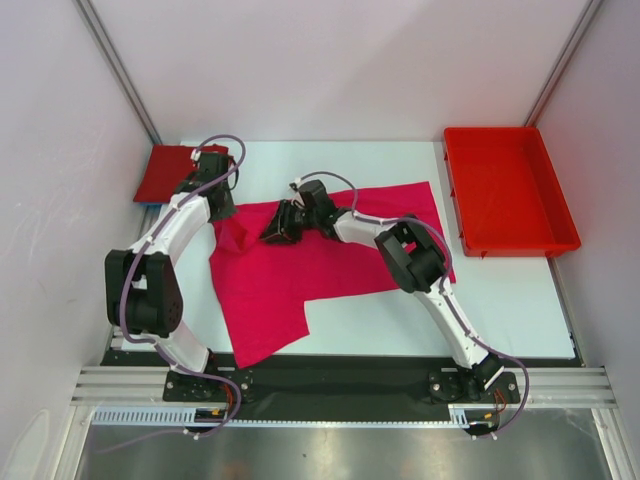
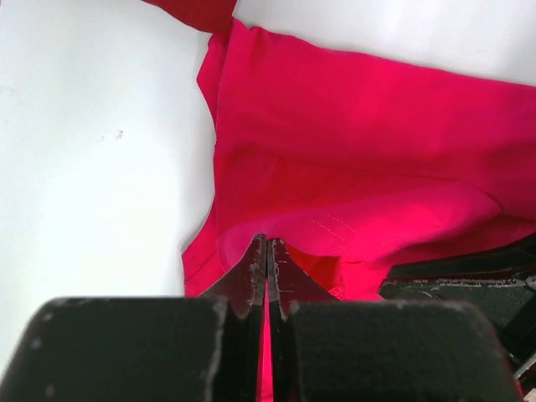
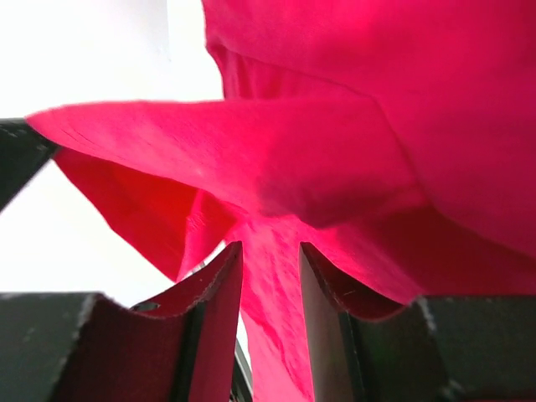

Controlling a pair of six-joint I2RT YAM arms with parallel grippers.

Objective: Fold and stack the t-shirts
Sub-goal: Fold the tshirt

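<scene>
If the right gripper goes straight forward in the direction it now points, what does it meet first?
The magenta-pink t-shirt: a raised fold of it stands just ahead of the right gripper, and cloth lies between its fingers. Depth beyond is unclear.

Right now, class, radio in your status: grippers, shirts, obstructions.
Left gripper shut on pink t-shirt. Right gripper open, that cloth between its fingers. Crimson t-shirt folded, far left. Red tray aside, right.

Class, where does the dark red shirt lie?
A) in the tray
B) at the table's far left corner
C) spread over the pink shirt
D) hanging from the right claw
B: the dark red shirt lies at the far left corner of the table, well away from the tray on the right.
</scene>
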